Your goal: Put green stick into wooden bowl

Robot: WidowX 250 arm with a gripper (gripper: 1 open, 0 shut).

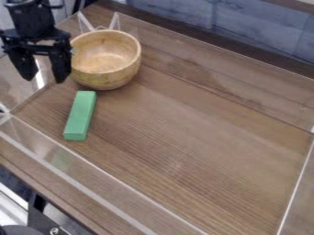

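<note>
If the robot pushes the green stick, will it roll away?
Probably not. The green stick has flat sides and lies flat on the table, so it would likely slide, not roll. It looks stiff, like a solid block, so it shouldn't bend when lifted.

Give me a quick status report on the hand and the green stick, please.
Hand open, empty, left of wooden bowl. Green stick flat on table, untouched, in front of bowl. Nothing in the way.

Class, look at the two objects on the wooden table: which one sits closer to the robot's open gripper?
The wooden bowl. It sits right beside the gripper, while the green stick lies flat farther toward the front of the table.
</note>
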